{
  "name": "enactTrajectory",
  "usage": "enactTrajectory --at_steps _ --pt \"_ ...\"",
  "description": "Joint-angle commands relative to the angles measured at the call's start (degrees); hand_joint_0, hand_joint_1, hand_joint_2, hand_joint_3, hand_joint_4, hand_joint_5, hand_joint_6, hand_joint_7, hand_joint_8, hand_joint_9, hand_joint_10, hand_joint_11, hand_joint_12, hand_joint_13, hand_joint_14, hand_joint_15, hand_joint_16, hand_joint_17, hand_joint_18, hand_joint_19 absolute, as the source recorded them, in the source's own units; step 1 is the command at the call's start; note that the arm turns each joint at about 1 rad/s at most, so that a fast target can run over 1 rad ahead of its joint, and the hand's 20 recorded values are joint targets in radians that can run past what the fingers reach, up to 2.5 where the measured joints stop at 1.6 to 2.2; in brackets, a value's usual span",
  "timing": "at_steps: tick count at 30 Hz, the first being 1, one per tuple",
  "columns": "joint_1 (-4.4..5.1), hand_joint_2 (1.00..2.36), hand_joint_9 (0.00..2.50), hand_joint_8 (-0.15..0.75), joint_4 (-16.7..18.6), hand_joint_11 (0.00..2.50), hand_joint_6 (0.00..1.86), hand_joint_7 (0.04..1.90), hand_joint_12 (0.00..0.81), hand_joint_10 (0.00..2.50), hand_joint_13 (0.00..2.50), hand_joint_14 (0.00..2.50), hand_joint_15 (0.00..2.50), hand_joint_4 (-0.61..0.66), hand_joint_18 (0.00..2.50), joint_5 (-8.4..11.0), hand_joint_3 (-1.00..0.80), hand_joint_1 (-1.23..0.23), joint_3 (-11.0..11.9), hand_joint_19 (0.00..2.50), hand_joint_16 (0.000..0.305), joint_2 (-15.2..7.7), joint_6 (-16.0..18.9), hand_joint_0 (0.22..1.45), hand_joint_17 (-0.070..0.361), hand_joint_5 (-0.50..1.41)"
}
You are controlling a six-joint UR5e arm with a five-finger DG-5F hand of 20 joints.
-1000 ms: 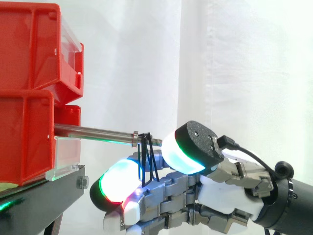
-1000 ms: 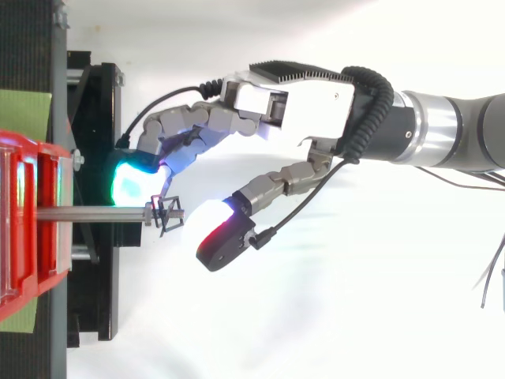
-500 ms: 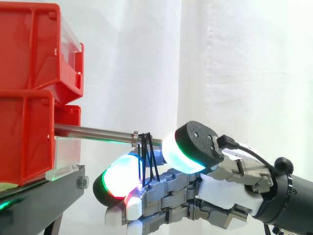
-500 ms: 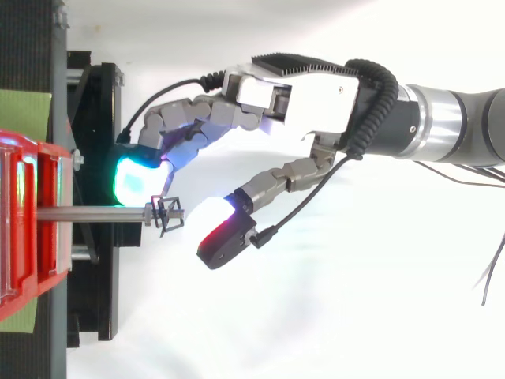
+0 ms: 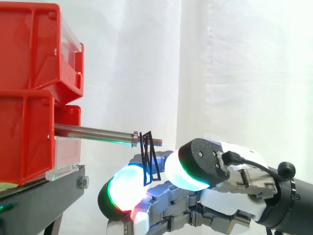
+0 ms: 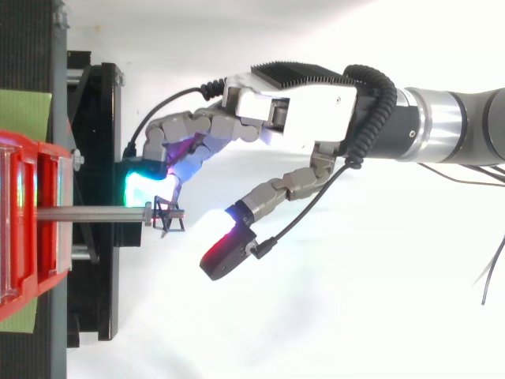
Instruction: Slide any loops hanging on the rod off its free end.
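A steel rod [image 5: 93,132] sticks out rightward from the red bins, ending in a threaded tip. A small bunch of thin black loops [image 5: 150,159] hangs on that tip, just past a collar, and tilts a little; from above the loops [image 6: 168,219] sit at the rod's [image 6: 91,213] very end. My hand [image 5: 230,196] comes in from the right and lies below the rod. One glowing fingertip [image 5: 124,188] is under and behind the loops, while the thumb pad [image 5: 188,171] is to their right. In the top view my hand [image 6: 292,106] has fingers and thumb spread apart, holding nothing.
Two stacked red bins [image 5: 29,54] stand on a black stand [image 5: 39,196] at the left. A white curtain hangs behind. A green patch [image 6: 24,110] lies on the stand's top at the far left. Right of the rod tip there is free room.
My hand has eased right. The thumb has swung away from the rod tip. The loops have slid slightly toward the tip and now hang tilted.
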Motion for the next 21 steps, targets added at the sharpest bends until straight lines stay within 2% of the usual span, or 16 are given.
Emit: enactTrajectory --at_steps 1,4,16,21 --pt "-0.02 1.01 0.8 0.32 0.1 0.53 0.63 1.17 0.36 0.01 0.71 0.01 0.19 0.23 0.74 -0.75 -0.35 -0.71 0.0 0.29 0.061 0.0 -0.3 0.63 0.136 -0.17" --pt "-0.02 1.01 0.81 0.32 0.3 0.54 0.67 1.11 0.36 0.01 0.72 0.01 0.19 0.23 0.74 -0.84 -0.34 -0.71 0.0 0.3 0.061 0.0 -0.3 0.63 0.136 -0.18" --pt "-0.02 1.01 0.82 0.328 0.2 0.54 0.66 1.15 0.362 0.01 0.72 0.01 0.19 0.24 0.74 -0.84 -0.39 -0.61 0.0 0.3 0.061 0.0 -0.3 0.6 0.137 -0.16" --pt "-0.1 1.01 0.83 0.328 0.3 0.54 0.75 1.09 0.363 0.01 0.72 0.01 0.19 0.2 0.74 -0.84 -0.36 -0.61 0.0 0.3 0.061 0.0 -0.2 0.62 0.137 -0.18"
